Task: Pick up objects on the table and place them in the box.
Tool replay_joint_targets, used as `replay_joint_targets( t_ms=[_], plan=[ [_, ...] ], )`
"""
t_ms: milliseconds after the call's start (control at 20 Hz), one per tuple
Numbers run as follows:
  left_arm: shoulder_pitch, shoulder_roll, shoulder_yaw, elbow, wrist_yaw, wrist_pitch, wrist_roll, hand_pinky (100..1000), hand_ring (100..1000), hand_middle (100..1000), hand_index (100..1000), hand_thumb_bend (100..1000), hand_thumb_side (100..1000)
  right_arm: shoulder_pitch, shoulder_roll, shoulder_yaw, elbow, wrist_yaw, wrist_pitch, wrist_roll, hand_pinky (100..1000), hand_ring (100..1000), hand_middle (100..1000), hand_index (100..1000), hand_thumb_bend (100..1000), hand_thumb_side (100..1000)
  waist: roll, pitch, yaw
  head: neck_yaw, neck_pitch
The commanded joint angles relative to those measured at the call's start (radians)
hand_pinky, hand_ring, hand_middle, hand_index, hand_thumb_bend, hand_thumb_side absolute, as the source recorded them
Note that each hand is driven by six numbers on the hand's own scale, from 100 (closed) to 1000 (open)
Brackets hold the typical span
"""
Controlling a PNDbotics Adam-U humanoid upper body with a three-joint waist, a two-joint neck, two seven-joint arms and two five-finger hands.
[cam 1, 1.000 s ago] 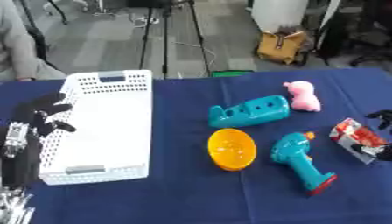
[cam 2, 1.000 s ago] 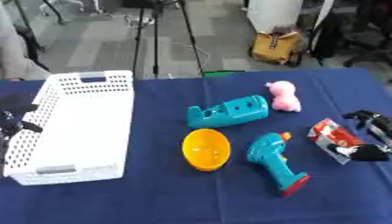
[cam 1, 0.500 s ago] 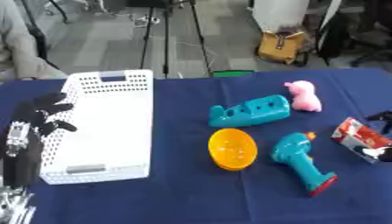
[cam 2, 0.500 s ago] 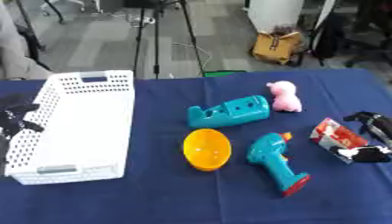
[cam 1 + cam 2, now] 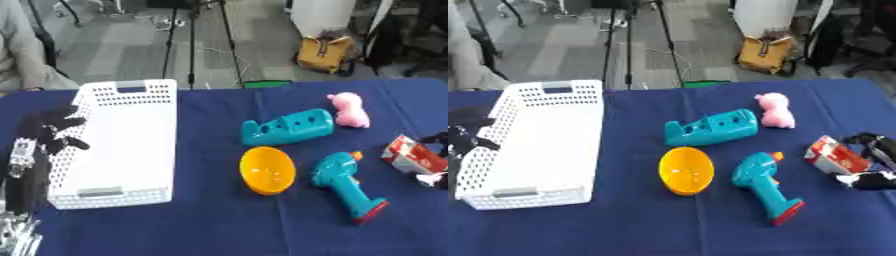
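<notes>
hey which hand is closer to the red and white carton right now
Right. The right hand is at the red and white carton on the table's right edge, fingers curled round it. The left hand is far across the table, beside the white basket.

Grey floor (image 5: 114, 45) beyond table — black tripod legs (image 5: 194, 40), tan bag (image 5: 765, 52), white column (image 5: 773, 15).

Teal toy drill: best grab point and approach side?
Likely the grip handle of the teal toy drill, between its body and the red base. It lies flat, nose toward the right, base toward the near edge, so come from above, fingers across the handle. The right hand is nearest.
</notes>
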Motion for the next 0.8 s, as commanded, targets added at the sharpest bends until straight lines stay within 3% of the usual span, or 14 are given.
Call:
replay_joint_targets(
  t_ms=[50,200,400,800],
  plan=[
    [-0.004,0.015,0.001,-0.016,0.004,-0.002,-0.003,531,767,776,791,301,1000,-0.006,-0.029,0.005,0.001,0.005,-0.004,0.022,422,495,700,814,571,411,-0.001,-0.013,0.0,0.005,0.007],
    [-0.004,0.014,0.001,-0.016,0.004,-0.002,-0.003,530,767,776,791,301,1000,-0.006,-0.029,0.006,0.0,0.006,-0.004,0.034,381,443,618,784,538,329,-0.001,-0.013,0.0,0.006,0.007],
    [-0.003,0.014,0.002,-0.016,0.004,-0.001,-0.002,530,767,776,791,301,1000,-0.004,-0.028,0.006,-0.002,0.006,-0.002,0.041,380,441,609,781,534,320,-0.002,-0.014,0.0,0.009,0.006],
    [-0.002,0.014,0.002,-0.016,0.004,-0.001,-0.002,529,767,777,791,301,1000,-0.004,-0.031,-0.003,-0.036,-0.013,0.003,-0.006,287,341,553,759,490,245,-0.002,-0.014,-0.001,0.016,0.006]
  ],
)
